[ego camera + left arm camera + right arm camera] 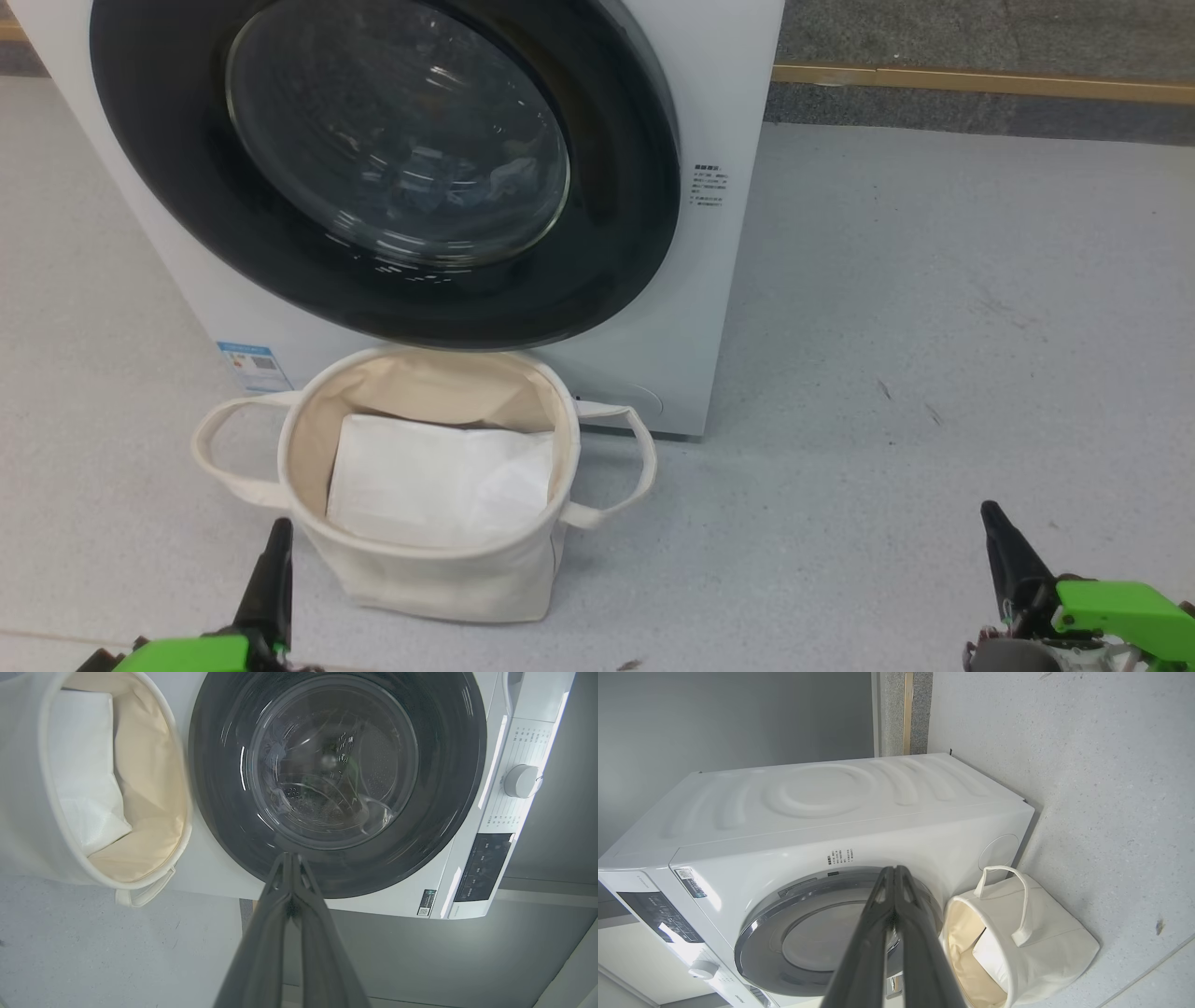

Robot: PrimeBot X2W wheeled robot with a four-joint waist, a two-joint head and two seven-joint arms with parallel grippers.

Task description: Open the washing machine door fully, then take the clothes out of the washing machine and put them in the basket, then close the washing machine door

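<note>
The white washing machine point(719, 308) stands ahead with its black-rimmed round door point(392, 168) slightly ajar. Through the glass I make out dim shapes that may be the clothes point(467, 187). The cream basket point(429, 560) sits on the floor just below the door, a plain white flat sheet point(439, 481) inside. My left gripper point(278, 532) is shut at the lower left, beside the basket. My right gripper point(991, 515) is shut at the lower right, well clear of the machine. The left wrist view faces the door point(336, 779); the right wrist view shows the machine point(878, 812) and basket point(1045, 942).
Grey speckled floor point(934, 327) spreads to the right of the machine. A wooden strip point(980, 82) runs along the far wall base. The machine's control panel and knob point(521, 781) sit above the door.
</note>
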